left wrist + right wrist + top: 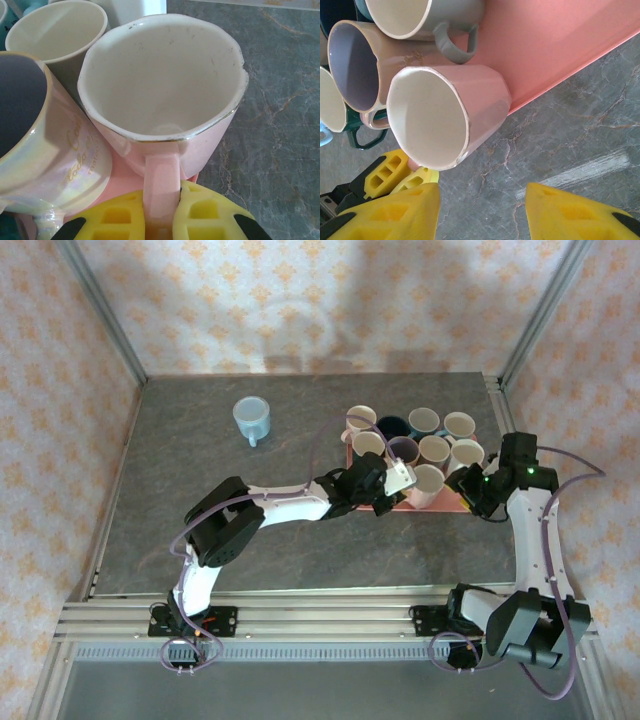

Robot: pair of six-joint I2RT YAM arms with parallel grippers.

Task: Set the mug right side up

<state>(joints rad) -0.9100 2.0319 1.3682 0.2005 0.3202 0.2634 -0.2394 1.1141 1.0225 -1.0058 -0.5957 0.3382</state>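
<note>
The pink mug (427, 483) is at the front edge of the pink tray (448, 506), its mouth facing up. My left gripper (398, 480) is shut on its handle (161, 180); in the left wrist view the yellow pads (210, 215) squeeze the flat handle from both sides, and the mug's cream inside (160, 80) is empty. In the right wrist view the pink mug (487, 100) leans out over the tray's edge (560, 45). My right gripper (482, 215) stands open over bare table just right of it, holding nothing.
Several other mugs stand mouth up on the tray, packed close behind the pink one: a pearly one (45, 150), a grey one (420, 15). A light blue mug (251, 418) sits alone on the far left of the dark stone table (200, 490).
</note>
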